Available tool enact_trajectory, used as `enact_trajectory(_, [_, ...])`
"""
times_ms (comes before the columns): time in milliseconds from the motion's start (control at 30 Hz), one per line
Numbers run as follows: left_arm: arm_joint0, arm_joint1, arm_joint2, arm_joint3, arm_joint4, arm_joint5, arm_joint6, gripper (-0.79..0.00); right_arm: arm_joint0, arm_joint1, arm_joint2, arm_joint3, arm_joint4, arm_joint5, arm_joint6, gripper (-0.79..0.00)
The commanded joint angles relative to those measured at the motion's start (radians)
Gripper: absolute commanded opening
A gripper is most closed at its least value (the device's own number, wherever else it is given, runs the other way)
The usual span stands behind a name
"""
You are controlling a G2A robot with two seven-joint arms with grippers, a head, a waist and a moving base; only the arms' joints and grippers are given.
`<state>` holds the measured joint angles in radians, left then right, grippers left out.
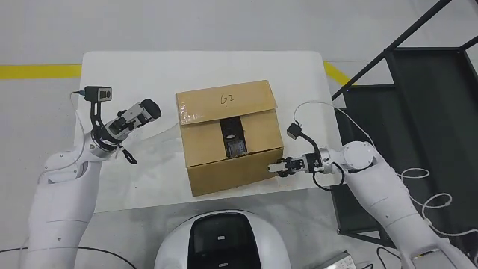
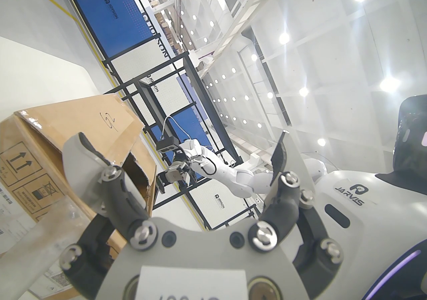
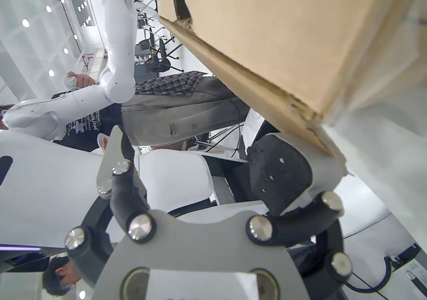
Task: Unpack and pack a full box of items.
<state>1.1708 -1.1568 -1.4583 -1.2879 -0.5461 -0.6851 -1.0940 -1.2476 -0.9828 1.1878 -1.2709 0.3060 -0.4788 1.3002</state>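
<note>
Cardboard box (image 1: 228, 136) in the middle of the white desk (image 1: 134, 75), flaps mostly down, with a narrow gap in the top and a dark item (image 1: 234, 142) visible inside. Left end effector (image 1: 151, 109) well apart from the box, off its left side, spread wide open with nothing held. Right end effector (image 1: 273, 169) low at the box's near right corner, likewise open and empty, one padded finger (image 3: 283, 171) right against the cardboard edge. Black metal rack (image 1: 418, 104) beyond the box's right side, off the desk.
</note>
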Motion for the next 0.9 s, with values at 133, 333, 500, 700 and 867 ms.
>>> enact_trajectory(133, [0.0,0.0,0.0,0.0,0.0,0.0,0.0,0.0,0.026,-0.011,-0.032,0.057,0.012,-0.047,-0.049,0.0])
enact_trajectory(333, [0.0,0.0,0.0,0.0,0.0,0.0,0.0,0.0,0.053,-0.02,-0.06,0.098,0.025,-0.074,-0.052,0.0])
enact_trajectory(500, [0.0,0.0,0.0,0.0,0.0,0.0,0.0,0.0,0.053,-0.011,-0.054,0.067,-0.008,-0.095,-0.054,0.0])
enact_trajectory(700, [0.0,0.0,0.0,0.0,0.0,0.0,0.0,0.0,-0.002,0.027,0.01,-0.082,-0.006,-0.069,-0.028,0.0])
enact_trajectory(867, [0.0,0.0,0.0,0.0,0.0,0.0,0.0,0.0,-0.056,0.061,0.105,-0.174,0.172,-0.017,0.024,0.0])
